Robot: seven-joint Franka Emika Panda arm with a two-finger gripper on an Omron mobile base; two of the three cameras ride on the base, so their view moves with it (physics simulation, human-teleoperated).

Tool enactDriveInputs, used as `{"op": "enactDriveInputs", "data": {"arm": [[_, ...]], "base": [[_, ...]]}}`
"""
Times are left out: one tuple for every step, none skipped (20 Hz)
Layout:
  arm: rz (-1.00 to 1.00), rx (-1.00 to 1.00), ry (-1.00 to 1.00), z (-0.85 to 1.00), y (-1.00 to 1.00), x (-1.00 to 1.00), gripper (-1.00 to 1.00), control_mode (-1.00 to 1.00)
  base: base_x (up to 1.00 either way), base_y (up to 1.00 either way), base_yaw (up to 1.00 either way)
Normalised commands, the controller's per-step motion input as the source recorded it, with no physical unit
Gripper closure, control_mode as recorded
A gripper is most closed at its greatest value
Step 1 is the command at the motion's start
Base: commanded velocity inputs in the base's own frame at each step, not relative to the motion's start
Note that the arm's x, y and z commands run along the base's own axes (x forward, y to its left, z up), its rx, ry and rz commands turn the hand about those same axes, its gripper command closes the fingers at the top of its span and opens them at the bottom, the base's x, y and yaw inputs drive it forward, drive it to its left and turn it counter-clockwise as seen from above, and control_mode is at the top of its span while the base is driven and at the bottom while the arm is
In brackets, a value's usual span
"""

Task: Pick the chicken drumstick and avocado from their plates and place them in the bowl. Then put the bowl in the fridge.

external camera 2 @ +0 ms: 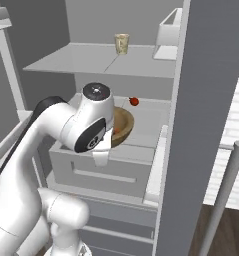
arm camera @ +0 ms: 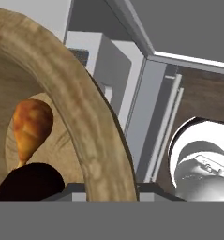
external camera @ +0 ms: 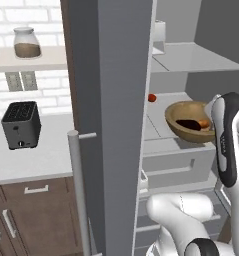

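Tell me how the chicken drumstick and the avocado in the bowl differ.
The chicken drumstick is orange-brown; the avocado is nearly black. The drumstick tapers from a rounded end to a thin bone; the avocado looks plainly rounded. Both lie together inside the wooden bowl, which the gripper holds by its rim.

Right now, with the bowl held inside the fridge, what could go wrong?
1. The bowl looks tilted in the left base view, with the drumstick and avocado loose inside; they might roll out.
2. The gripper pinches only the rim; such a grip may slip or twist.
3. A small red item lies on the same shelf, and the bowl could knock it if pushed deeper.
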Motion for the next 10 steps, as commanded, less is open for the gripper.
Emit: {"op": "enactDriveInputs", "data": {"arm": [[0.26,0.00,-0.02,-0.17,0.00,0.94,1.00,-1.00],[0.27,0.00,-0.01,-0.16,0.00,0.93,1.00,-1.00],[0.25,0.00,0.00,-0.16,0.00,0.99,1.00,-1.00],[0.21,0.00,0.00,-0.15,0.00,0.98,1.00,-1.00],[0.18,0.00,0.04,-0.34,0.01,1.00,1.00,-1.00],[0.16,0.00,0.00,-0.25,0.04,1.00,1.00,-1.00],[0.14,0.00,0.03,-0.21,0.01,1.00,1.00,-1.00],[0.13,0.00,0.07,-0.19,0.00,1.00,1.00,-1.00],[0.11,0.00,0.07,-0.26,0.00,1.00,1.00,-1.00],[0.08,0.00,0.02,-0.33,0.03,1.00,1.00,-1.00]], "base": [[0.00,0.00,0.00],[0.00,0.00,0.00],[0.00,0.00,0.00],[0.00,0.00,0.00],[0.00,0.00,0.00],[0.00,0.00,0.00],[0.00,0.00,0.00],[0.00,0.00,0.00],[0.00,0.00,0.00],[0.00,0.00,0.00]]}}
